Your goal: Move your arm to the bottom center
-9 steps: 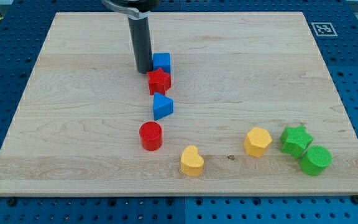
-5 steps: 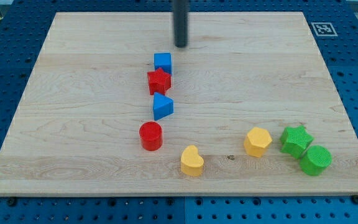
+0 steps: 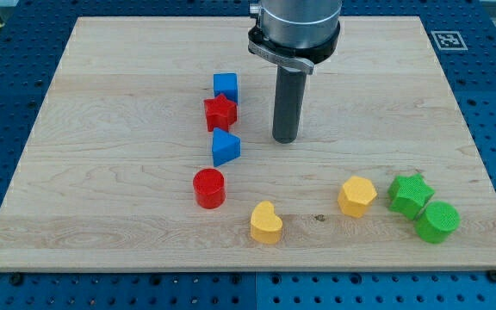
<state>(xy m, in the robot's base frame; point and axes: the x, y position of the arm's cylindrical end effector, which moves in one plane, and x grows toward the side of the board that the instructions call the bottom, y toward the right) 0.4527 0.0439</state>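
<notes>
Blue triangle block (image 3: 225, 147) left of my tip (image 3: 285, 139), tip moved down-right, blocks unmoved, no claw

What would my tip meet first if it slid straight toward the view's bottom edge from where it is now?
Probably the yellow heart block. Your tip's left side would clip the heart's right side before reaching the board's bottom edge. The overlap is slight, so contact there is uncertain.

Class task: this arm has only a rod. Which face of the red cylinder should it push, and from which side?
Push the red cylinder on its upright curved wall, low and centred, from the view's right where my tip stands; off-centre contact would probably slide off the round wall.
</notes>
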